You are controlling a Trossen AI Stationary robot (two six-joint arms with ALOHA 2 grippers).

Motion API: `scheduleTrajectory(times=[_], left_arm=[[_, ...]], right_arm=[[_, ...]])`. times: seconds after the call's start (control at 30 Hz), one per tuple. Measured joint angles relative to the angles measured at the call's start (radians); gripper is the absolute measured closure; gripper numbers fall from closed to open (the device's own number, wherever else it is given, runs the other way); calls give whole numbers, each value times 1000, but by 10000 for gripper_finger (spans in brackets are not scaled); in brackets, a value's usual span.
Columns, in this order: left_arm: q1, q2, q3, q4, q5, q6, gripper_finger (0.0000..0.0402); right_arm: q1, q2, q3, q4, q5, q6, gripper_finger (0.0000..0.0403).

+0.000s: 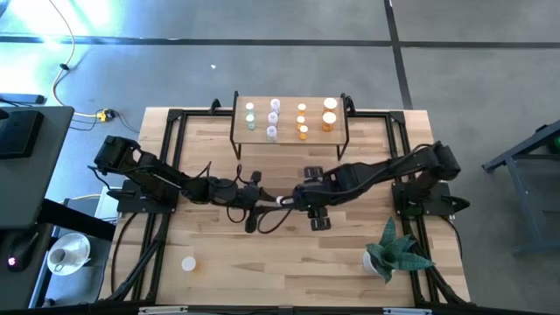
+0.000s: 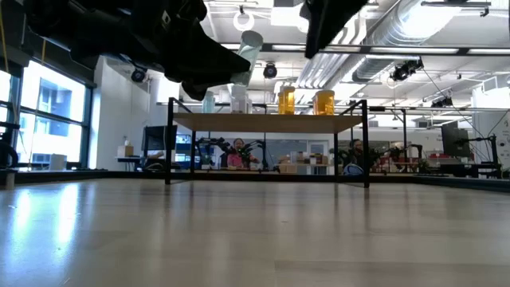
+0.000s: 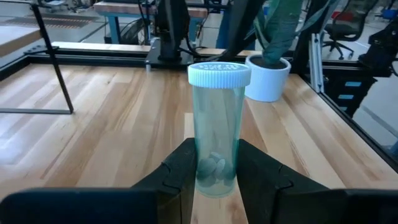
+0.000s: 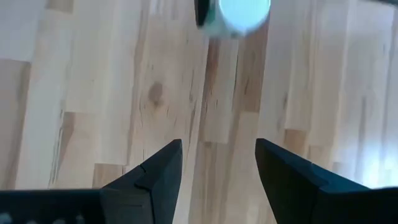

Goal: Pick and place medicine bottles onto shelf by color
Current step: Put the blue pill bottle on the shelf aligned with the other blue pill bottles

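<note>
One pale green bottle [image 3: 217, 124] clamped low in the left gripper [image 3: 214, 180] above the table's [image 1: 289, 262] middle, right gripper [image 4: 217, 165] gaping empty nearby; may tip or slip before reaching the shelf [image 1: 289, 140] at the far edge.

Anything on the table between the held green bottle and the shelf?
No: in the high view only bare tabletop lies between the left hand, shut on the green bottle, and the shelf.

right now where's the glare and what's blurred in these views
High view: pale glare on the grey floor at top left. Low view: window light sheens the light wooden tabletop. Right wrist view: the white-capped pale green bottle is blurred. Left wrist view: it looks sharp.
</note>
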Motion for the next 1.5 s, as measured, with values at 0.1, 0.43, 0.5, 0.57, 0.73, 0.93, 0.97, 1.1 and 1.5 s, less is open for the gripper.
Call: scheduleTrajectory(times=[0.1,0.43,0.5,0.57,0.73,0.93,0.97,1.1,1.5], left_arm=[[-2,0,0,-11,0,7,314],[-2,0,0,10,0,8,306],[-1,0,0,10,-3,20,307],[0,0,0,10,-8,32,307],[0,0,0,33,-11,35,306],[0,0,0,70,-11,51,305],[0,0,0,70,-11,51,305],[0,0,0,70,-11,52,305],[0,0,0,129,-10,60,305]], right_arm=[[0,-46,-115,72,1,19,208],[2,-215,-513,638,6,-38,208],[1,-231,-587,807,9,-80,208],[1,-233,-654,992,16,-117,208],[0,-233,-785,1264,92,-164,208],[0,-232,-905,1527,120,-162,208],[0,-232,-921,1586,120,-162,208],[0,-223,-983,1803,100,-162,208],[-1,-88,-988,2093,90,-197,208]])
